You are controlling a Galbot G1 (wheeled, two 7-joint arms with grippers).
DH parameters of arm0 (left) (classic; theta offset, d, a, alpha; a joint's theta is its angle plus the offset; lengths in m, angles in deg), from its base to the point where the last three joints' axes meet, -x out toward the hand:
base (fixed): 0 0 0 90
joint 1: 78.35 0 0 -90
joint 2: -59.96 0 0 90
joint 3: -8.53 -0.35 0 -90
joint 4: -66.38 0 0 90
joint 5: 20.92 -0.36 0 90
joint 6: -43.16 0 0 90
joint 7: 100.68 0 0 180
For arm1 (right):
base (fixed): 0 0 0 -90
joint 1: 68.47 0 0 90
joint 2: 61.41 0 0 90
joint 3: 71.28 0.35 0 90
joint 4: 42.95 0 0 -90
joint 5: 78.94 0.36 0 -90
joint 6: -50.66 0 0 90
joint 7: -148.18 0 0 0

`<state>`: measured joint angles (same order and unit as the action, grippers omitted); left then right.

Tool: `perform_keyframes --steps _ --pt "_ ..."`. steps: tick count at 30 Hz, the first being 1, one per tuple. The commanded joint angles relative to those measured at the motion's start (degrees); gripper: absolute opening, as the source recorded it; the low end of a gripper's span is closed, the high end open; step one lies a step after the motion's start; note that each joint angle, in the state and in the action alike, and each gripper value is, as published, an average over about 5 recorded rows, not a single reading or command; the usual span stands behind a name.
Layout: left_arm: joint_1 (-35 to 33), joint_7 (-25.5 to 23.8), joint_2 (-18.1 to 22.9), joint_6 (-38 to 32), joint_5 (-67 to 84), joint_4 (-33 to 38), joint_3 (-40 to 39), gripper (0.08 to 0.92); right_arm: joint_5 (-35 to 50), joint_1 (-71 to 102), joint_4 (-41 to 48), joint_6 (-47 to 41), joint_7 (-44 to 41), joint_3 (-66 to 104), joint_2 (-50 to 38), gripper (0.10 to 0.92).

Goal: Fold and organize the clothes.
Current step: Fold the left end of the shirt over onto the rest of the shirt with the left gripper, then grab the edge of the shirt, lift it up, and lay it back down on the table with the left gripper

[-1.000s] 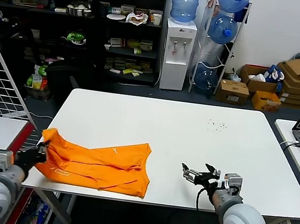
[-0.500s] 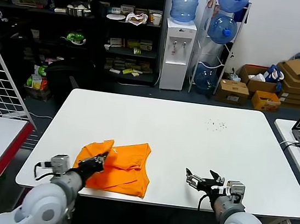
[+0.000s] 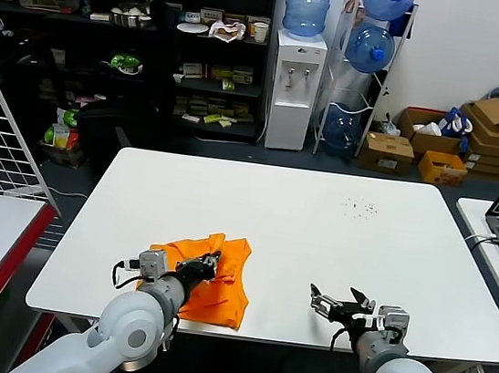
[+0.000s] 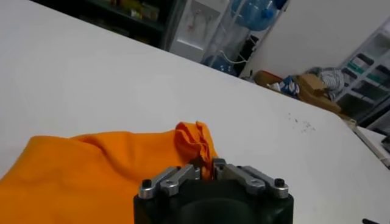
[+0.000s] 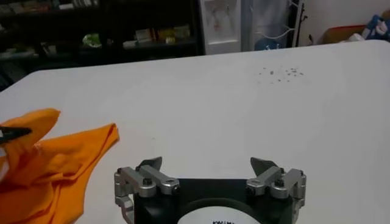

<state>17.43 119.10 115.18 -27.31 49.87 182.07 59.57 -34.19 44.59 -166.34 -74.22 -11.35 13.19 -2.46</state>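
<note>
Left gripper (image 3: pixel 207 264) pinched the orange T-shirt (image 3: pixel 222 286) near the table's (image 3: pixel 318 223) front edge, seemingly mid-fold, needing release next, while right gripper (image 3: pixel 341 304) waited open beside the shirt.

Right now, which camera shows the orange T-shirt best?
The head view: the whole orange T-shirt lies bunched on the table. The left wrist view shows the fold pinched by the left gripper and a wide stretch of the shirt; the right wrist view catches one edge.

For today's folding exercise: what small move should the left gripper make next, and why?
Probably carry on across, then lower and release. The left gripper is shut on a bunched edge of the orange T-shirt, lifted over the rest; the right gripper waits open, apart.
</note>
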Motion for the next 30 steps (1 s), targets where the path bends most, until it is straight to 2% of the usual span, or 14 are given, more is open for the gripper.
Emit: perform_keyframes --steps 1,4,8,12,15,18,23,26,30 --pt "1.78 -0.75 1.05 -0.48 -1.62 -0.86 -0.70 0.257 -0.13 0.25 0.37 0.11 -0.16 0.00 0.10 0.921" --pt "-1.62 -2.21 -2.55 -0.35 -1.32 2.76 3.43 0.344 0.03 -0.07 0.81 0.21 -0.31 -0.12 -0.22 0.921" --pt "-8.35 -6.19 -10.73 -0.39 -1.88 6.26 11.48 0.456 0.37 -0.49 1.12 0.37 -0.55 -0.17 -0.60 0.921" --pt "-17.80 -13.49 -18.99 -1.60 -4.63 4.93 20.73 0.569 0.52 -0.80 1.39 0.54 -0.84 -0.36 -0.63 0.921" --pt "-23.64 -18.55 -22.81 -3.05 -5.85 2.41 24.48 0.656 0.49 -0.99 1.61 0.64 -1.01 -0.68 -0.47 0.921" --pt "-26.03 -21.68 -24.43 -3.50 -5.07 0.35 24.16 0.742 0.47 -1.13 1.83 0.72 -1.16 -0.84 -0.40 0.921" --pt "-23.93 -24.31 -23.66 -1.76 -2.21 -2.22 21.50 0.881 0.45 -0.94 1.61 0.74 -1.21 -0.79 -0.40 0.921" --pt "-21.78 -25.78 -22.91 -0.88 -1.82 -4.12 20.20 0.916 0.43 -0.41 1.19 0.74 -1.18 -0.45 -0.43 0.921" --pt "-19.88 -27.14 -22.25 -0.61 -2.24 -5.92 19.24 0.921 0.39 0.31 0.76 0.81 -1.19 0.11 -0.48 0.921"
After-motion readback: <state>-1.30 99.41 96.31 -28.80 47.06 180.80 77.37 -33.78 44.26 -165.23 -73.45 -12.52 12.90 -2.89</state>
